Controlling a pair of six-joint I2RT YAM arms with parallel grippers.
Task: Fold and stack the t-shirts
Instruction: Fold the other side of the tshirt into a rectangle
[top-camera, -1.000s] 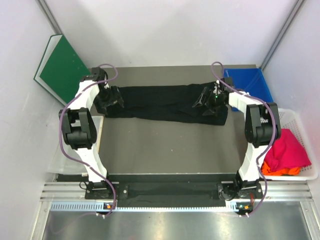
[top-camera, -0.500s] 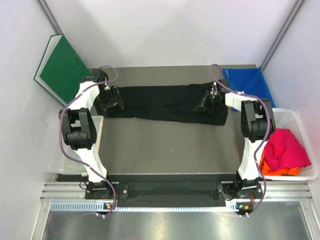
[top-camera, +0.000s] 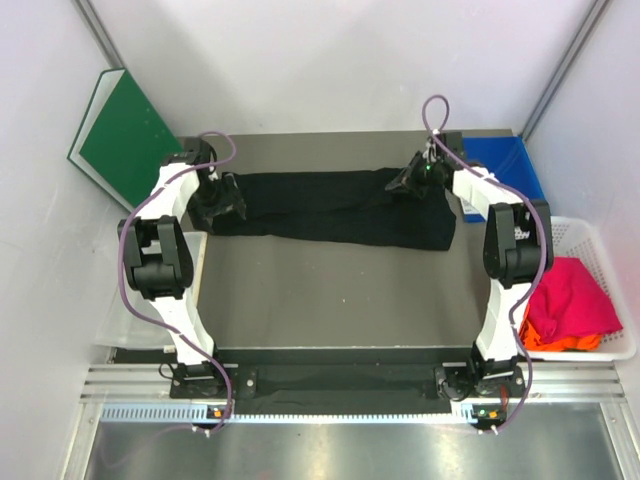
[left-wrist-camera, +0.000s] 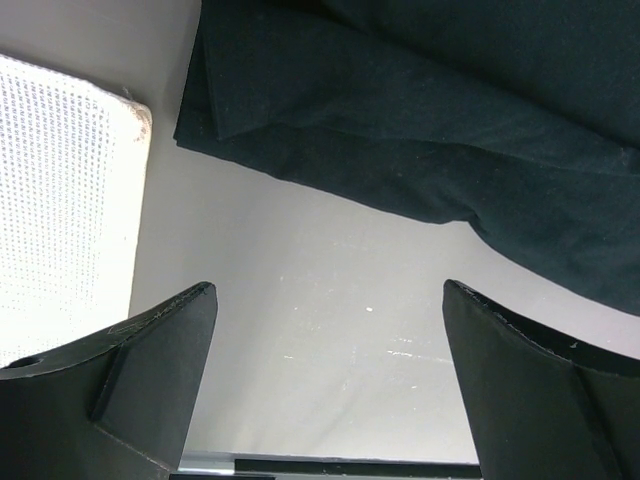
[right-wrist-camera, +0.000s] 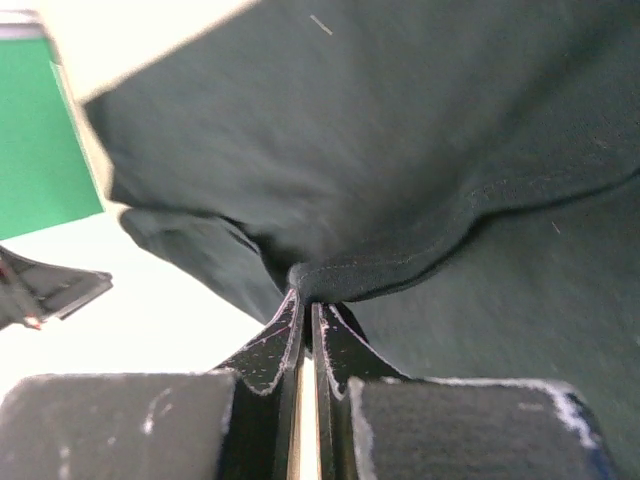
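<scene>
While a hemmed edge of the long, folded black cloth t-shirt (top-camera: 330, 208) is being clamped by the right gripper (right-wrist-camera: 306, 302), the left gripper (left-wrist-camera: 328, 300) is being held wide apart.

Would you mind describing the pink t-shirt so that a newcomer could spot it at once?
Start from the grey table; off its right edge sits a white lattice basket. The pink t-shirt lies crumpled in it, over an orange t-shirt, and is the only magenta cloth, unlike the black t-shirt stretched across the table.

Left claw (left-wrist-camera: 328, 292) spread wide; right claw (right-wrist-camera: 306, 300) clamped tight; both arms extended forward.
</scene>
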